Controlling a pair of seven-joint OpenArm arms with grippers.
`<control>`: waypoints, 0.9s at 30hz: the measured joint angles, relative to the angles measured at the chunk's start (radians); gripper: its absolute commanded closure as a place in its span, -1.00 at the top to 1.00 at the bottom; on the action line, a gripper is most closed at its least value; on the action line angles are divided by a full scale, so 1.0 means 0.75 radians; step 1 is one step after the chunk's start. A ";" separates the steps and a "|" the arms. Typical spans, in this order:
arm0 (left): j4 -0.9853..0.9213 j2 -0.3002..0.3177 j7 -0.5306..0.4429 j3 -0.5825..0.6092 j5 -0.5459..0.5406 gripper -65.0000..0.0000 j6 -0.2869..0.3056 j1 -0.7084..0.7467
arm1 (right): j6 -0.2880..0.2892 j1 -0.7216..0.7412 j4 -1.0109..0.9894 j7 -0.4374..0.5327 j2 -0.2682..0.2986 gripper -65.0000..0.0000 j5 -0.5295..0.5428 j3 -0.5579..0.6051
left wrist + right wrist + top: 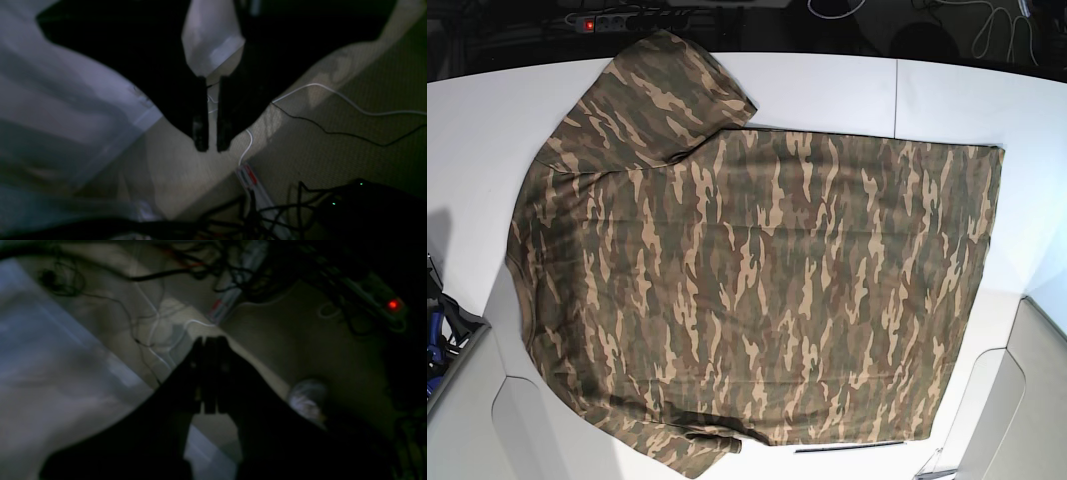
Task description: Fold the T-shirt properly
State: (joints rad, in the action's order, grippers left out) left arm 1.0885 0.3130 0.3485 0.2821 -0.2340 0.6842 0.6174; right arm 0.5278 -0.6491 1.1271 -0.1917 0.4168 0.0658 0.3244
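— Looking down from the base view, we see the large camouflage T-shirt point(757, 290) in green, brown and tan cloth spread flat across the white worktop point(827, 85), one short sleeve toward the far edge, the other at the near edge, hem to the right.

— Where do our claws stand?

— Neither shows in the base view. Our left claw point(212, 146) hangs off the worktop's edge over beige carpet point(350, 156), its dark fingers a narrow slit apart, gripping nothing. Our right claw point(210, 340) is pressed fully closed, empty, also over the floor.

— Anything else below?

— We make out a white cable point(333, 91), a black cable point(333, 133) and a red-lit power strip point(383, 303).
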 measured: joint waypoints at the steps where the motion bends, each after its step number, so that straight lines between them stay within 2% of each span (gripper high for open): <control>1: 0.047 0.002 0.023 -0.017 -0.015 -0.83 0.001 0.023 | -0.001 -0.031 0.054 -0.002 0.017 -1.00 0.004 -0.001; 6: 0.273 -0.001 0.065 -0.169 -0.064 -0.83 0.002 0.159 | -0.001 -0.190 0.325 -0.025 0.089 -1.00 0.005 -0.020; 11: 0.476 0.001 0.075 -0.325 -0.062 -0.83 0.001 0.267 | 0.005 -0.335 0.568 -0.185 0.103 -1.00 0.008 -0.088; 14: 0.590 0.001 0.101 -0.405 -0.101 -0.83 0.002 0.311 | 0.019 -0.377 0.697 -0.270 0.105 -1.00 0.089 -0.157; 17: 0.696 0.001 0.208 -0.490 -0.213 -0.82 0.002 0.348 | 0.048 -0.394 0.823 -0.343 0.106 -1.00 0.230 -0.236; 19: 0.768 -0.001 0.288 -0.555 -0.310 -0.81 0.002 0.363 | 0.056 -0.395 0.905 -0.440 0.106 -1.00 0.338 -0.274; 22: 0.861 0.000 0.444 -0.660 -0.459 -0.81 0.002 0.364 | 0.060 -0.401 1.025 -0.535 0.105 -1.00 0.446 -0.336; 25: 0.934 -0.001 0.559 -0.761 -0.573 -0.80 0.002 0.363 | 0.060 -0.401 1.134 -0.533 0.105 -1.00 0.511 -0.416; 27: 0.974 -0.001 0.603 -0.831 -0.650 -0.71 0.002 0.366 | 0.060 -0.394 1.197 -0.533 0.101 -1.00 0.555 -0.476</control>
State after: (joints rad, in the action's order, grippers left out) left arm 1.8187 0.3122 0.8009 -0.3408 -0.7212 0.6857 0.8917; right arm 0.5724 -0.9447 2.0247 -0.5915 0.4923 0.4824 -0.0322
